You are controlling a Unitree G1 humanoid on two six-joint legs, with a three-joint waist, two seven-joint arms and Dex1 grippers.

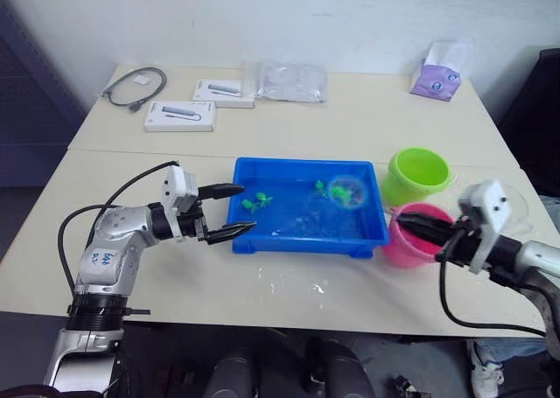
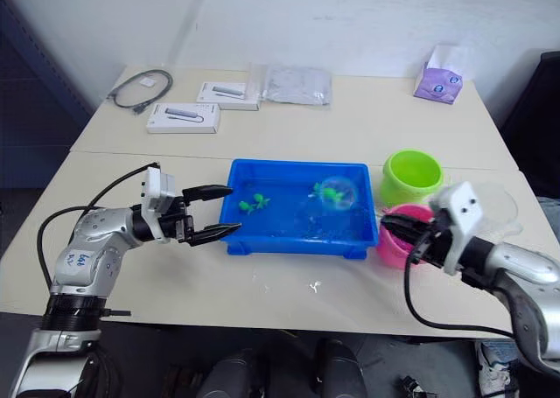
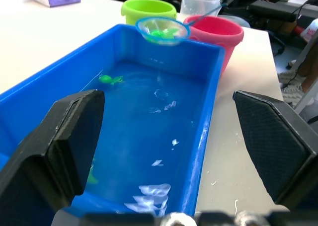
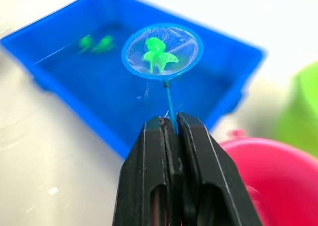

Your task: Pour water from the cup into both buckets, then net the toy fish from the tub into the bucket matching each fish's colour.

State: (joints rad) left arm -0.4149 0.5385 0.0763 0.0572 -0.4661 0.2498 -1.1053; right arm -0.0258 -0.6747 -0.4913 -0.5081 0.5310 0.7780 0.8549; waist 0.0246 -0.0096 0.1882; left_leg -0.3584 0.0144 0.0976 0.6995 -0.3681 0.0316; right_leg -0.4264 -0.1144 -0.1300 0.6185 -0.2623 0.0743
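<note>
Two buckets stand just beside the tub's (image 1: 297,242) right end on the worktop (image 1: 367,127): lime green bucket (image 1: 418,172) farther back, pink bucket (image 1: 411,237) nearer the front edge. Clear cup (image 3: 198,2) sits behind the pink bucket, seen in the left wrist view; its contents cannot be judged.

Right pincer (image 4: 171,124): fingers pressed together on the thin handle of the net (image 4: 162,49). Handle runs from above the pink bucket toward the tub. Light-blue hoop is held above the tub's far right corner, clear of the water (image 3: 149,131), with one green fish (image 4: 158,54) lying in the mesh.

Left pincer (image 1: 229,211): fingers spread wide, holding nothing, at the tub's left end. One fingertip is level with the rim, the other just outside the near-left corner; contact with the rim cannot be confirmed.

Tub holds shallow water with glints on the surface. Green fish (image 1: 256,201) remain near the left-centre of the tub; the exact number cannot be told.

Small wet spots (image 1: 317,288) on the worktop in front of the tub.

Far side of worktop: two white flat boxes (image 1: 179,115), coiled grey cable (image 1: 136,87), clear plastic bag (image 1: 293,80), purple tissue pack (image 1: 437,79).
</note>
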